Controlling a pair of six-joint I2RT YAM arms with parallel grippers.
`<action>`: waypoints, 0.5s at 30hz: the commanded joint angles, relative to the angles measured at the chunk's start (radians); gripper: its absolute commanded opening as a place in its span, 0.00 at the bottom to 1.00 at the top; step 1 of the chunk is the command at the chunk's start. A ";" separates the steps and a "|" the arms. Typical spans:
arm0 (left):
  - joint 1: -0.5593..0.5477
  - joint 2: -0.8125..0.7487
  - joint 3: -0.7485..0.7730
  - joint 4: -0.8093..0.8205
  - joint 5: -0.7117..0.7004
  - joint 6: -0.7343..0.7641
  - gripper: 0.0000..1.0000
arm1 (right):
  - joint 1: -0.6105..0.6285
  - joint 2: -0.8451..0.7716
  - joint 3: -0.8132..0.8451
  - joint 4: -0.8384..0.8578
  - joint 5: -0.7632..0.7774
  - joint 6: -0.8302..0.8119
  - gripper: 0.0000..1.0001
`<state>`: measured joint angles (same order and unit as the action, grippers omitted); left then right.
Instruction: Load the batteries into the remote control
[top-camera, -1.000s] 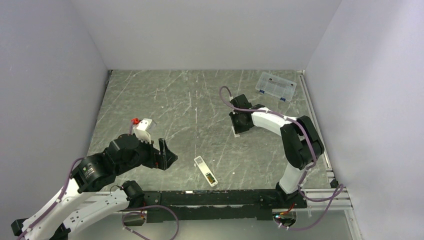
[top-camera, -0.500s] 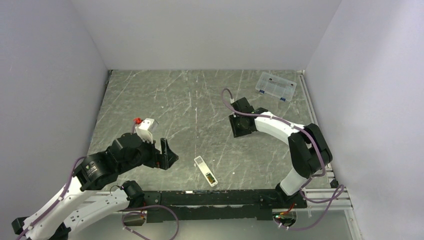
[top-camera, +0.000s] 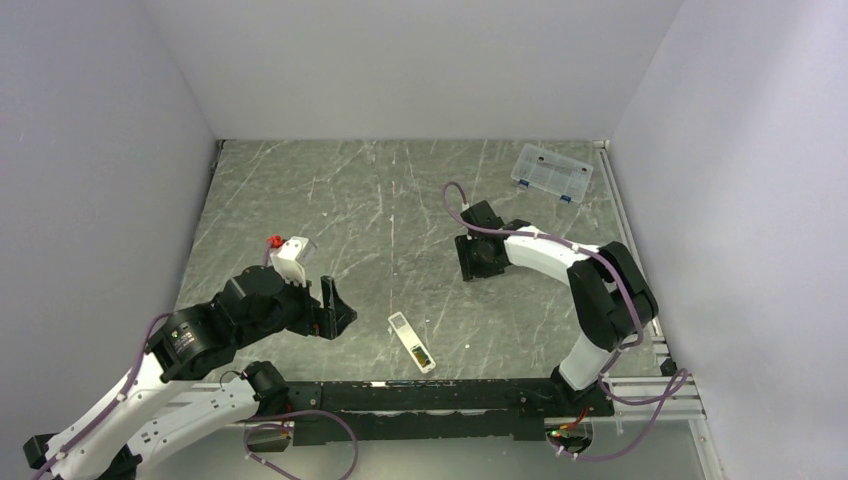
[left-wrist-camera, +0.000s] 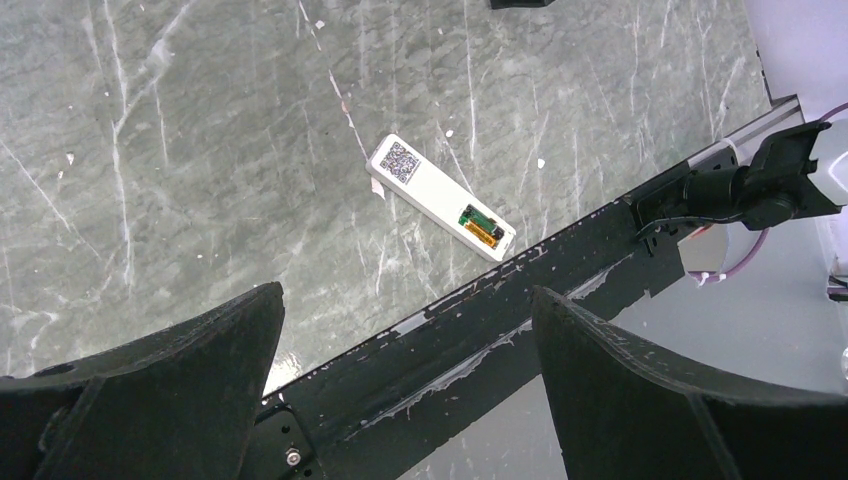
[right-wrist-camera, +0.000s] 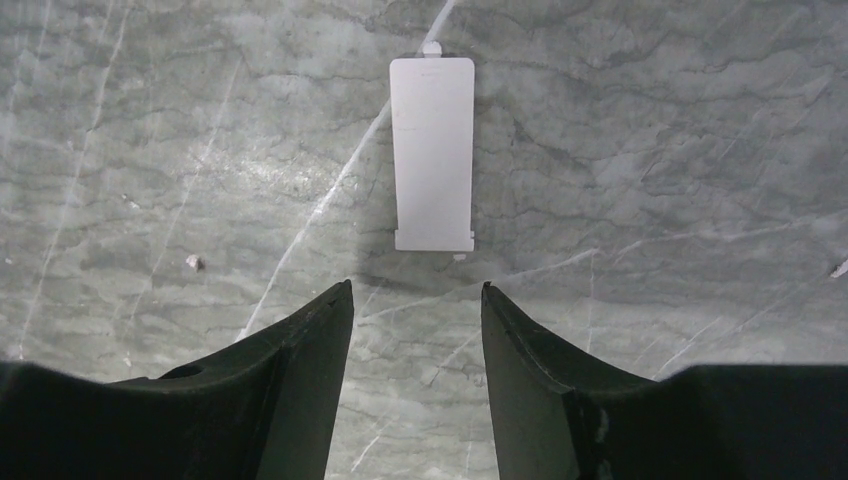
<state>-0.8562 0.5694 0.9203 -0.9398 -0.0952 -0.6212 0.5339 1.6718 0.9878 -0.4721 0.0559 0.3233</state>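
Observation:
The white remote control (top-camera: 410, 341) lies recess-up near the table's front edge, and the left wrist view shows it too (left-wrist-camera: 432, 192). The batteries (left-wrist-camera: 480, 224), one green and one orange, sit side by side in its recess at the near end. My left gripper (top-camera: 335, 308) hovers to the left of the remote, open and empty (left-wrist-camera: 408, 292). My right gripper (top-camera: 473, 264) points down at the table's middle right, open with nothing between its fingers (right-wrist-camera: 416, 287). A small flat white cover piece (right-wrist-camera: 433, 150) lies on the table just beyond its fingertips.
A clear compartment box (top-camera: 551, 172) stands at the back right. A black rail (left-wrist-camera: 500, 320) runs along the table's near edge, just below the remote. A red and white fitting (top-camera: 283, 252) sits on the left wrist.
My right gripper's jaws have spread wider, and its wrist has shifted slightly nearer. The left arm has barely moved. The remote stays put.

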 joint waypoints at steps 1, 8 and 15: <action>-0.002 0.006 0.001 0.035 -0.005 0.002 0.99 | 0.004 0.017 0.021 0.033 0.045 0.032 0.53; -0.002 0.004 0.002 0.035 -0.008 0.003 1.00 | 0.005 0.037 0.031 0.040 0.063 0.042 0.53; -0.002 0.005 0.003 0.034 -0.009 0.003 1.00 | 0.007 0.055 0.048 0.036 0.084 0.046 0.50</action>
<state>-0.8562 0.5694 0.9199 -0.9398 -0.0956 -0.6212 0.5350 1.7100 0.9977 -0.4572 0.1074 0.3504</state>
